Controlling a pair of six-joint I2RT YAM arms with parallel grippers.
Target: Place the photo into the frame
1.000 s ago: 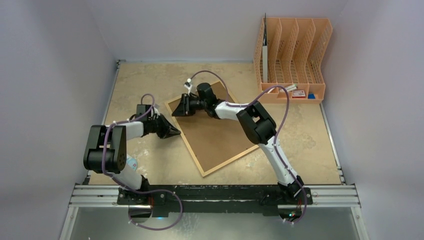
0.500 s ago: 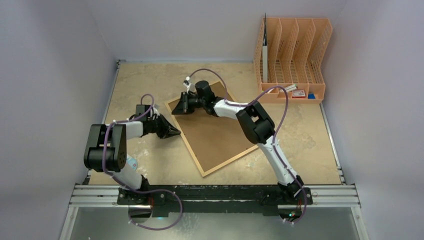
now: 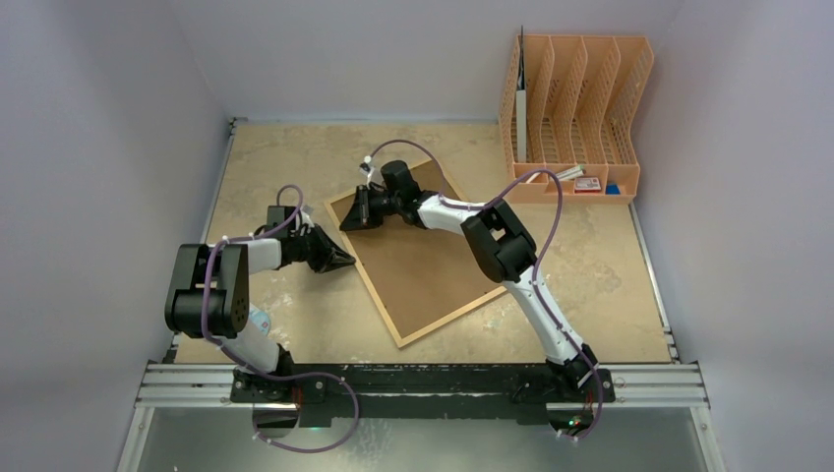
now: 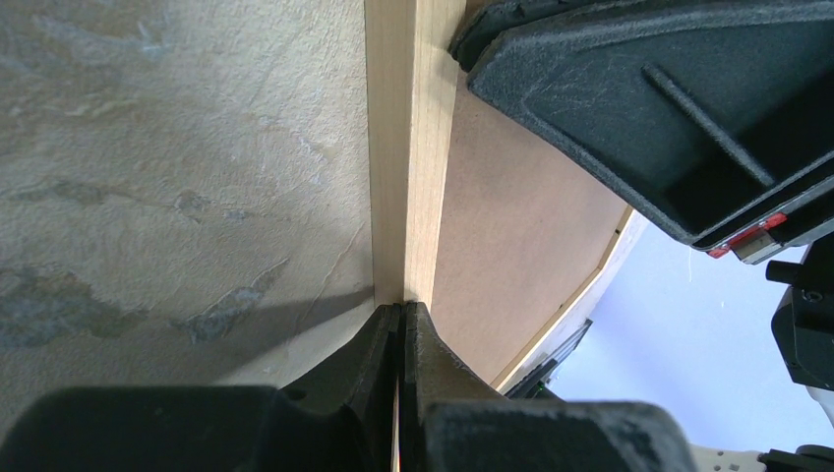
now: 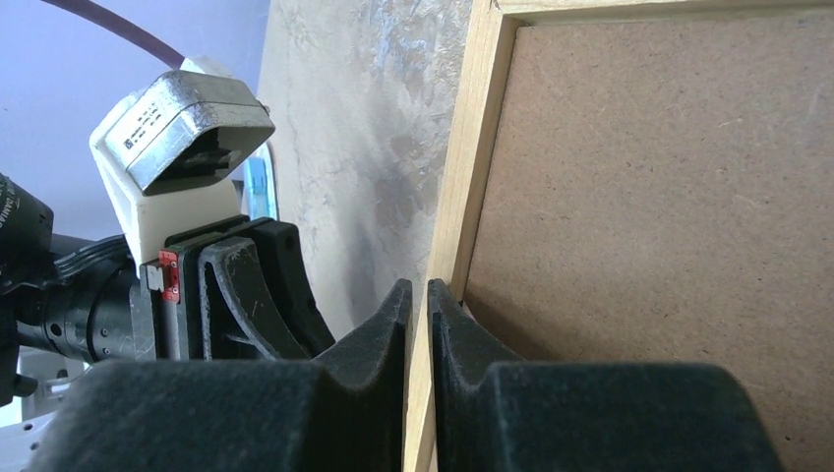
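Frame (image 3: 423, 270), back up on counter (image 3: 610, 295): right claw (image 5: 421, 295) nipping its thin border, left claw (image 4: 401, 315) nipping it too; hazard: nip slipping on lift

Pale lilac walls (image 3: 98, 118) close in a mottled tan tabletop (image 3: 610, 256) on three sides. An orange slotted file organiser (image 3: 580, 108) stands in the far right corner. A metal rail (image 3: 659, 385) runs along the near edge. The light is soft and even.
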